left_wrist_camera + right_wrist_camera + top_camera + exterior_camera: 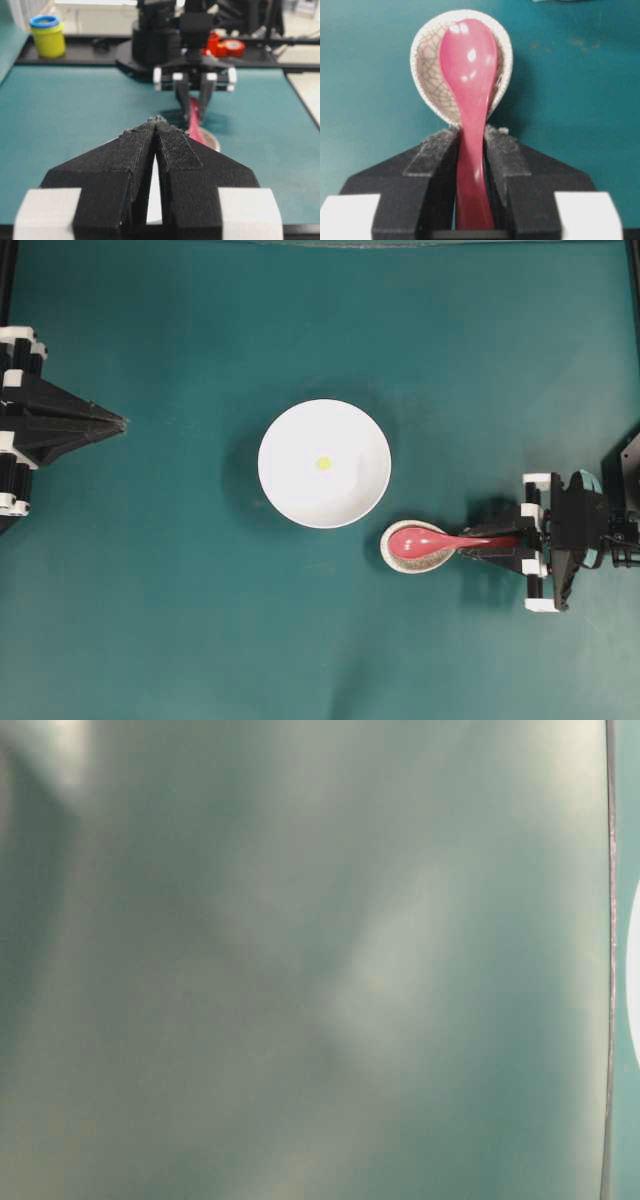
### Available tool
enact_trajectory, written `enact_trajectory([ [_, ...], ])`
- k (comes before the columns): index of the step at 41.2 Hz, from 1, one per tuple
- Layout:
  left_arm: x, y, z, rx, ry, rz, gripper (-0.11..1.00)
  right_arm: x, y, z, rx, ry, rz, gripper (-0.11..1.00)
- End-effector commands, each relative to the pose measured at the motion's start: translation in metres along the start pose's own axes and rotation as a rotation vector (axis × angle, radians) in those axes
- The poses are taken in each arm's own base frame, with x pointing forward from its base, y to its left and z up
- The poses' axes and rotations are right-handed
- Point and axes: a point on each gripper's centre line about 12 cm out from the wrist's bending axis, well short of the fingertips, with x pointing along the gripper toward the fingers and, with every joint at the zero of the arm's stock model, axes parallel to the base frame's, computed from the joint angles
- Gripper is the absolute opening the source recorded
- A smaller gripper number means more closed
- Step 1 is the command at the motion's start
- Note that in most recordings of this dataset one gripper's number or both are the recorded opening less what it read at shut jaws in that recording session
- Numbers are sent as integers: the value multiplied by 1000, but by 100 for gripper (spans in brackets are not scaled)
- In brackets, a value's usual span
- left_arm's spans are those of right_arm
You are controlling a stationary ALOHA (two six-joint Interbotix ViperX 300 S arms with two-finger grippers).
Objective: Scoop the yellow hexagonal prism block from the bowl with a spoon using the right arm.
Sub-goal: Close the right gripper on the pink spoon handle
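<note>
1. The spoon (470,100) is seen clamped at its handle by the right hand (470,145), its scoop resting in the speckled spoon rest (425,65) toward the tabletop's right edge.
2. The yellow hexagonal prism block (323,463) lies mid-bowl (290,490), centre tabletop.
3. The glossy spoon is judged stiff, slippery, perhaps breakable.
4. The left hand (156,122) is parked closed, empty.

A robotics lab is showing here: two black robot arms (585,530) are facing each other across a teal-matted counter (180,620), red tape rolls (231,47) sitting behind.
</note>
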Motion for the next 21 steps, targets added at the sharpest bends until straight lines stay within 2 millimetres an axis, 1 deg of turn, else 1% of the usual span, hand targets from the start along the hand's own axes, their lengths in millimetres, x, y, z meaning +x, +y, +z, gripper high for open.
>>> enact_trajectory([
  [1,2,0,6,0,-14,1,0,0,3,4,7,-20,11,22],
  [14,2,0,6,2,-12,1,0,0,5,9,24,-26,20,20],
  [21,2,0,6,2,-12,1,0,-4,4,13,38,-36,23,19],
])
